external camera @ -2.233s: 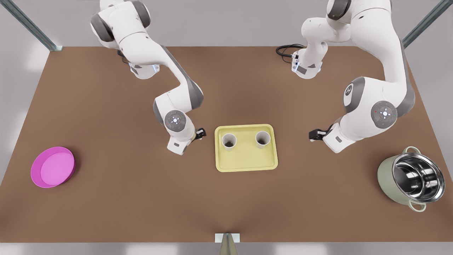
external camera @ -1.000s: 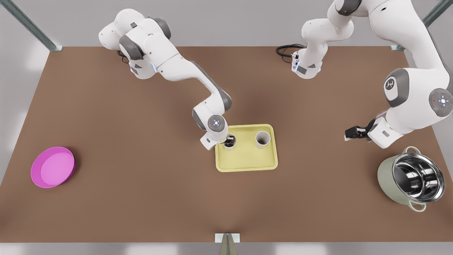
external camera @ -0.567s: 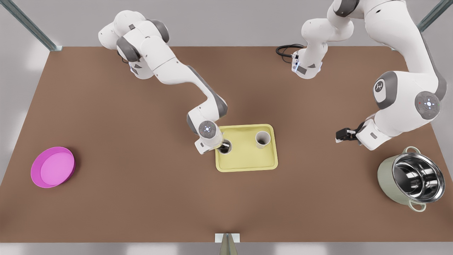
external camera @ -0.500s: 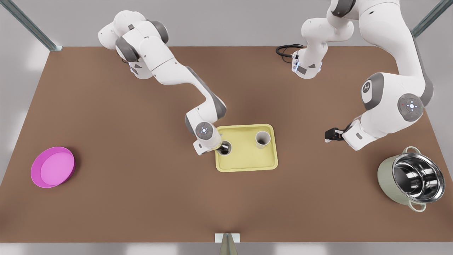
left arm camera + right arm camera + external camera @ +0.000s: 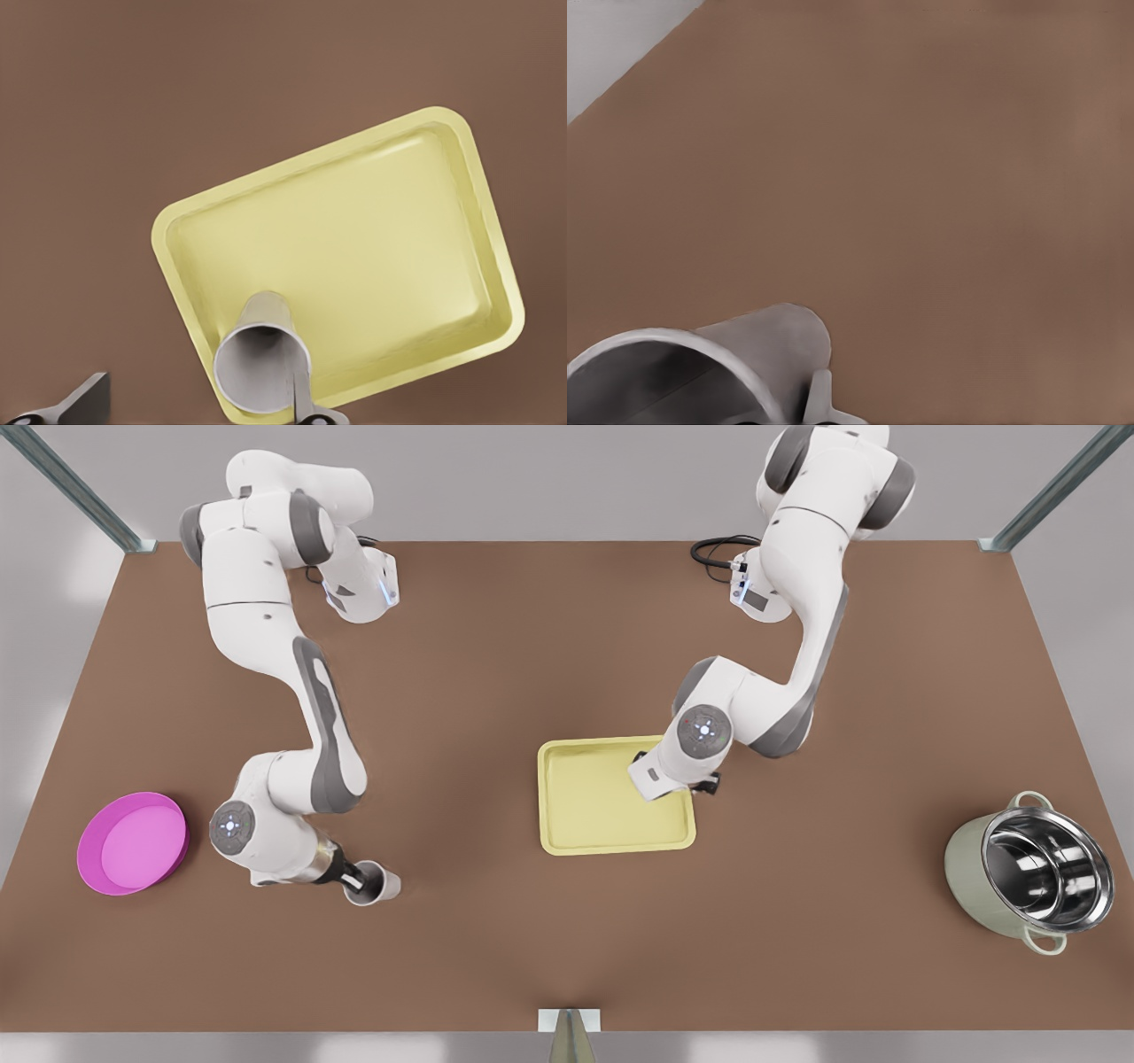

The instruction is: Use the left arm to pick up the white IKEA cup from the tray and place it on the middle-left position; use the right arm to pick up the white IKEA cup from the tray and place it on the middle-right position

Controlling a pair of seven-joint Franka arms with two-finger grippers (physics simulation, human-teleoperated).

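Front view: carried cup (image 5: 379,884) is clamped at its rim by right gripper (image 5: 359,880) at near-left of table (image 5: 532,939); left gripper (image 5: 706,784) is held over tray's (image 5: 611,837) far-right corner. L wrist view: its fingers (image 5: 299,394) are seen spread apart, one across tray cup (image 5: 257,372), which sits in a tray corner. R wrist view: carried cup's wall is pinched w/ brown tabletop behind.

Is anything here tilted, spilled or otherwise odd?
Yes. The tilted cup, pinched in the jaws of the right gripper, leans sideways over the table at the front view's left. The left gripper, jaws open, is at the other cup, upright on the tray.
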